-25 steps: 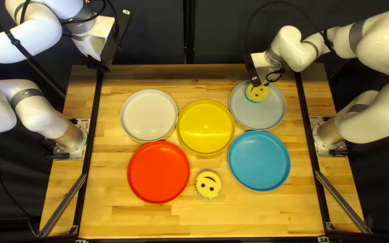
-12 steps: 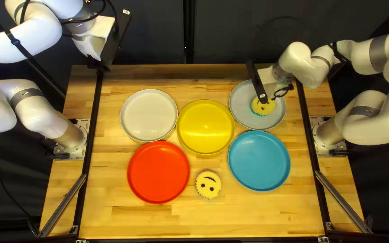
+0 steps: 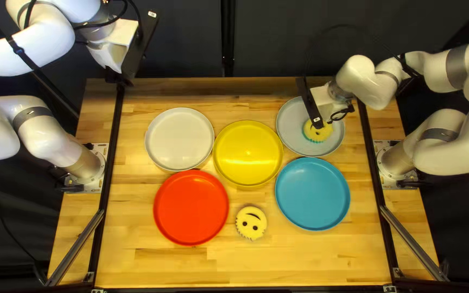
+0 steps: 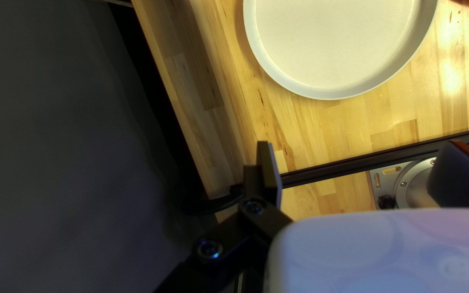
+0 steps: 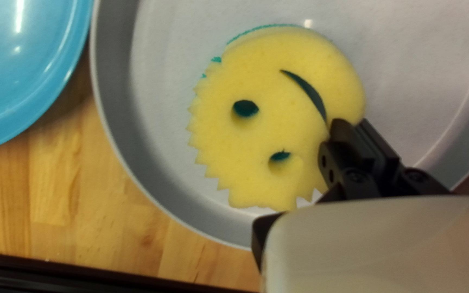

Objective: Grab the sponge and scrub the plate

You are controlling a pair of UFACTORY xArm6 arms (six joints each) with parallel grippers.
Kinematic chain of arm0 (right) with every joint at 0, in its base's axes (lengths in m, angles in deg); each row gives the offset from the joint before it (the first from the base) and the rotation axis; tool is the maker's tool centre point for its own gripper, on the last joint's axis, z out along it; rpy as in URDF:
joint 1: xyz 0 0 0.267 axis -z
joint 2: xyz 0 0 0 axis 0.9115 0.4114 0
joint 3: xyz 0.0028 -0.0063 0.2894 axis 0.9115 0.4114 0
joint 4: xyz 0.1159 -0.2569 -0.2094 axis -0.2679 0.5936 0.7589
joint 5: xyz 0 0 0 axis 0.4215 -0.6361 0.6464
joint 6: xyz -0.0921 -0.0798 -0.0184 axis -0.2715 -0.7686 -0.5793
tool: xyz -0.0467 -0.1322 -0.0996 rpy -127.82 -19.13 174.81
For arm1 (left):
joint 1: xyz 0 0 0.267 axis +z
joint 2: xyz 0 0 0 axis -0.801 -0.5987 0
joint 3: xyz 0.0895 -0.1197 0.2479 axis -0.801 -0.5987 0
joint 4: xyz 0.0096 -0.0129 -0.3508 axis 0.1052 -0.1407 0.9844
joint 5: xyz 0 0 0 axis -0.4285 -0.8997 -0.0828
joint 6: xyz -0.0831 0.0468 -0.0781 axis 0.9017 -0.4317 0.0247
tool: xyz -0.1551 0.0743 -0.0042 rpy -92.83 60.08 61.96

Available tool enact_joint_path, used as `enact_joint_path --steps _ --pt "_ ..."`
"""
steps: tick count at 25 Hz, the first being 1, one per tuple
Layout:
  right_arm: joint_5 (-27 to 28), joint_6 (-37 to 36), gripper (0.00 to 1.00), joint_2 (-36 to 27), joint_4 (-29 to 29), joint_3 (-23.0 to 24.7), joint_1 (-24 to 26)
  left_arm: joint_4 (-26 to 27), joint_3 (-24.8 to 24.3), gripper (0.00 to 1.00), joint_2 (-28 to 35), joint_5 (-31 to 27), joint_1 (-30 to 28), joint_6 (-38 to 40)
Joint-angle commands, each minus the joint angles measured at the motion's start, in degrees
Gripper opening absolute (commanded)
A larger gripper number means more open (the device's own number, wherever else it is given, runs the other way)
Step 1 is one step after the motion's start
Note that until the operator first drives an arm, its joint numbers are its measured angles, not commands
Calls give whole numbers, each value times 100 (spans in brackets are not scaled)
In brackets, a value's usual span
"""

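Top left view: sponge (image 3: 321, 135) flat on grey plate (image 3: 292, 135).

Left wrist view: left gripper (image 4: 359, 145) spread wide, holding nothing.

Right wrist view: right gripper (image 5: 353, 123) pinches sponge edge near the mouth slot. Likely light, springy; deeper bite should resist twisting.

From above the near edge, our top left view slants down over the table (image 3: 137, 266) toward the dark curtain (image 3: 185, 43). It shares the white plate (image 3: 179, 139) with our downward left wrist view, and the gray plate (image 3: 291, 133) with our closer right wrist view.
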Motion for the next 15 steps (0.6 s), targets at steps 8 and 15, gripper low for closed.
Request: enact_joint_path --steps 8,15 --pt "92 547 0 167 81 -268 -427 0 0 100 0 0 0 0" --pt "66 1371 0 -534 507 411 -1091 0 0 100 0 0 0 0"
